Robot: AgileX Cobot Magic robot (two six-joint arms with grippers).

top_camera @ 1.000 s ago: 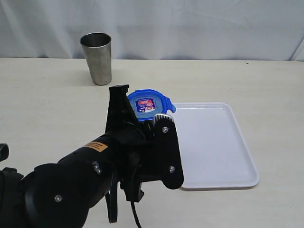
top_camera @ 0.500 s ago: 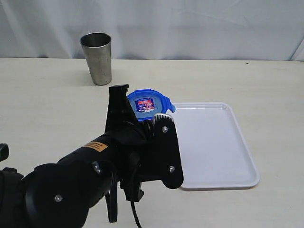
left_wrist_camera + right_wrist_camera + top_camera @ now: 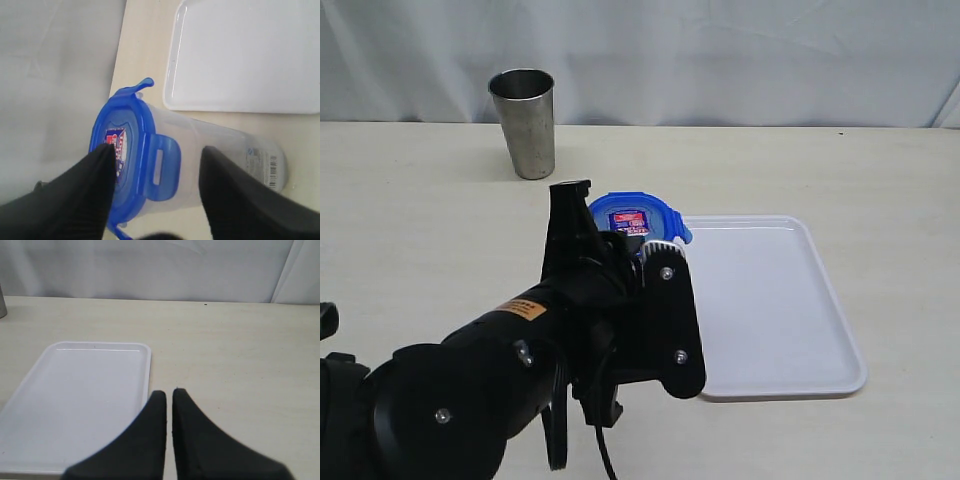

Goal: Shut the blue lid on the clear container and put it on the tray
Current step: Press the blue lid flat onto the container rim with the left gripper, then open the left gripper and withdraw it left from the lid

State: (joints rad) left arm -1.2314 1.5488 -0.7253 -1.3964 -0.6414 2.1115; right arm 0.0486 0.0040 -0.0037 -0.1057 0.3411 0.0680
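The blue lid [image 3: 131,150] sits on top of the clear container [image 3: 225,152], which stands on the table beside the tray [image 3: 250,55]. One snap flap [image 3: 162,167] hangs down the container's side; another sticks out at the lid's far edge. My left gripper [image 3: 157,148] is open, one finger over the lid's sticker and the other beside the container wall. In the exterior view only the lid [image 3: 638,218] shows above my left arm [image 3: 570,330], which hides the container. My right gripper [image 3: 168,391] is shut and empty, near the tray [image 3: 80,395].
A grey steel cup [image 3: 525,122] stands at the back left of the table. The white tray [image 3: 770,300] lies right of the container with nothing on it. A pale curtain closes the far side.
The lid looks flatter and slightly lower on the container than a second ago. My left arm has shifted very little. The right arm has not moved.
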